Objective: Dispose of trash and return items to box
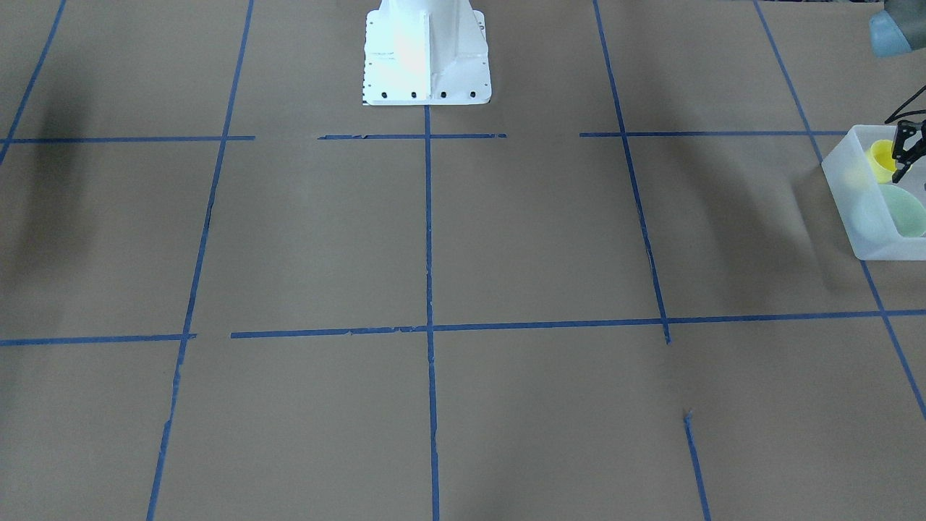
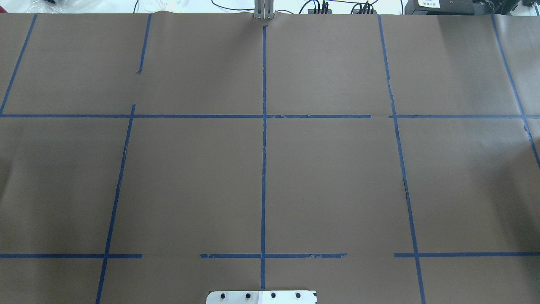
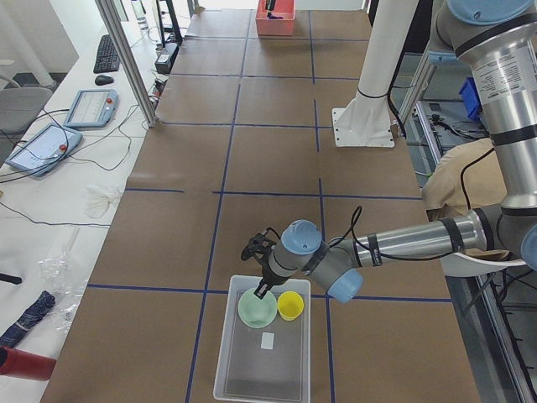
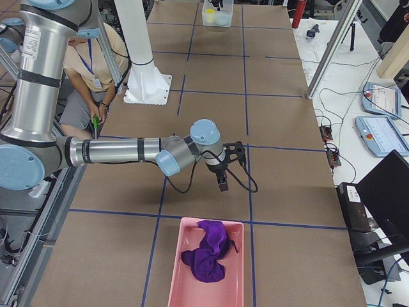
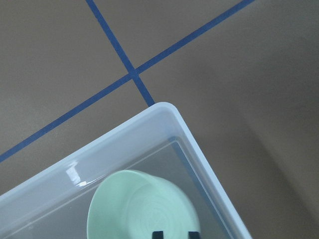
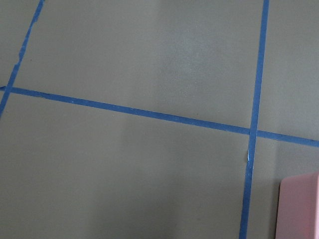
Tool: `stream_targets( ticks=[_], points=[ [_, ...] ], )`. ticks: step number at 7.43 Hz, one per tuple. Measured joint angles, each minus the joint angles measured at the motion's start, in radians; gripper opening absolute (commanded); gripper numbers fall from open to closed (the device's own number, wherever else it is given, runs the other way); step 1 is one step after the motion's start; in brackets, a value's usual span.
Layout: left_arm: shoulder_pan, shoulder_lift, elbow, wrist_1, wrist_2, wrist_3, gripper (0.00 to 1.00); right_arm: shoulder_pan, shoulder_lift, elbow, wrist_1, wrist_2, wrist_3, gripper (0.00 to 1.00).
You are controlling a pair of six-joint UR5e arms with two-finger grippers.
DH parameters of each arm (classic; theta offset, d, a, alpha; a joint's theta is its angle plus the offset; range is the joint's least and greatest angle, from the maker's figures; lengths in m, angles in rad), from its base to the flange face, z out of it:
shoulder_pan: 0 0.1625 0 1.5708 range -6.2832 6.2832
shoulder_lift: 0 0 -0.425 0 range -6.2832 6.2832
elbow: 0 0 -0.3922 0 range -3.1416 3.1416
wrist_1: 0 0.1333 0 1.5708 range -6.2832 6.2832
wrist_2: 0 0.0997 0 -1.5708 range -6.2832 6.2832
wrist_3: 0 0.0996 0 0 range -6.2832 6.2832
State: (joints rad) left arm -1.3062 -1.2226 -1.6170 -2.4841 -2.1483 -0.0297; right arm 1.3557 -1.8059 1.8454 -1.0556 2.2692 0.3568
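Note:
The frosted white box (image 3: 252, 379) stands at the table's left end, with a white label (image 3: 268, 340) on its bottom. The mint-green bowl (image 3: 258, 309) and the yellow cup (image 3: 291, 305) sit inside it, side by side at the end nearest the table's middle. They also show in the front-facing view: box (image 1: 843, 170), cup (image 1: 881, 159), bowl (image 1: 904, 210). My left gripper (image 3: 262, 292) hangs open and empty just above the bowl (image 5: 142, 206); its fingertips (image 5: 158, 234) stand apart. My right gripper (image 4: 222, 182) hovers over bare table; I cannot tell whether it is open.
A pink bin (image 4: 185, 291) holding a purple cloth (image 4: 206, 259) stands at the table's right end, just in front of the right gripper; its corner shows in the right wrist view (image 6: 299, 209). The white robot base (image 1: 427, 54) stands at mid-table. Blue tape lines cross the brown table.

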Motion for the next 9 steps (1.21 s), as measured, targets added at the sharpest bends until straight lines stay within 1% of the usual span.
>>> stream_targets(
  ticks=[1,2,3,4,5,6,7,8,9],
  points=[
    [0.0,-0.005,-0.019,0.014,-0.019,-0.012,1.0,-0.003,0.002,0.0,-0.001,-0.002,0.0,1.0],
    [-0.002,-0.009,-0.064,0.065,-0.051,-0.029,1.0,-0.006,0.004,-0.002,-0.003,-0.003,-0.002,1.0],
    [-0.006,-0.012,-0.138,0.161,-0.085,-0.036,1.0,-0.006,0.003,-0.004,-0.005,-0.003,-0.008,1.0],
    [-0.023,-0.008,-0.214,0.258,-0.147,-0.033,1.0,-0.007,0.001,-0.005,-0.01,-0.002,-0.019,1.0],
    [-0.058,0.006,-0.258,0.317,-0.221,-0.022,1.0,0.001,-0.002,-0.002,-0.036,0.005,-0.044,1.0],
    [-0.094,0.028,-0.267,0.36,-0.265,-0.012,1.0,0.018,-0.002,0.007,-0.114,0.023,-0.094,1.0],
    [-0.116,0.038,-0.262,0.44,-0.284,-0.003,1.0,0.04,0.0,0.032,-0.241,0.044,-0.146,1.0],
    [-0.13,0.031,-0.259,0.559,-0.29,0.029,1.0,0.065,0.004,0.063,-0.365,0.055,-0.199,1.0],
    [-0.139,0.022,-0.254,0.668,-0.288,0.084,1.0,0.092,0.01,0.08,-0.451,0.06,-0.259,1.0]
  ],
)
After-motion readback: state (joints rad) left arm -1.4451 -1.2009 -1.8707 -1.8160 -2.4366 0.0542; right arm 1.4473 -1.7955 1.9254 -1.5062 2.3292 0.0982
